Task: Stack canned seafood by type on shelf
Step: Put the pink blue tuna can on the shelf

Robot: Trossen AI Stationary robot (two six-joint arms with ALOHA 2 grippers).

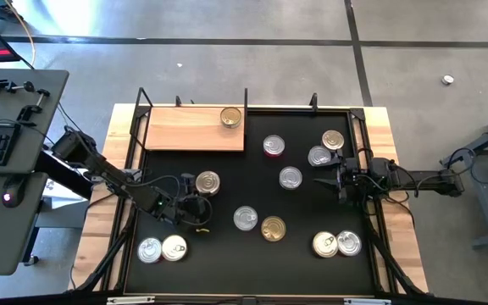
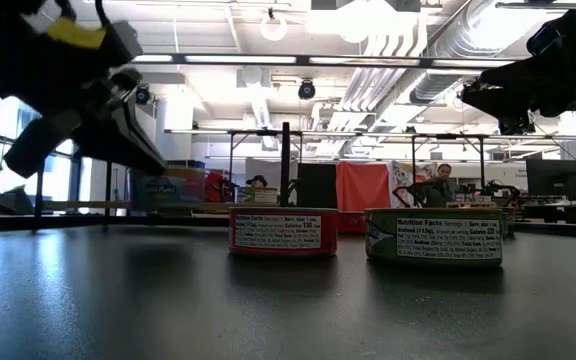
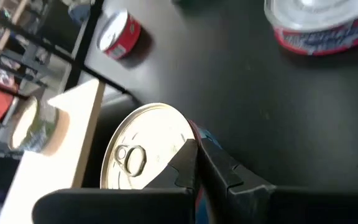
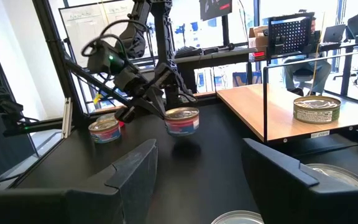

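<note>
Canned seafood (image 1: 291,178) scattered on black mat (image 1: 227,254), left end effector (image 1: 195,188) gripping one tin (image 1: 207,183) — right end effector (image 1: 322,181) open; workshop behind

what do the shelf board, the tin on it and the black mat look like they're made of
Shelf board: looks like light unfinished wood, faint grain showing. Tin on it: probably metal, shiny gold lid, printed paper-like label. Black mat: smooth dark sheet, slightly glossy; material unclear, maybe rubber or plastic.

Held can (image 3: 143,155) cut off by left wrist picture's bottom edge; shelf (image 2: 88,208) barely visible in low view.
</note>
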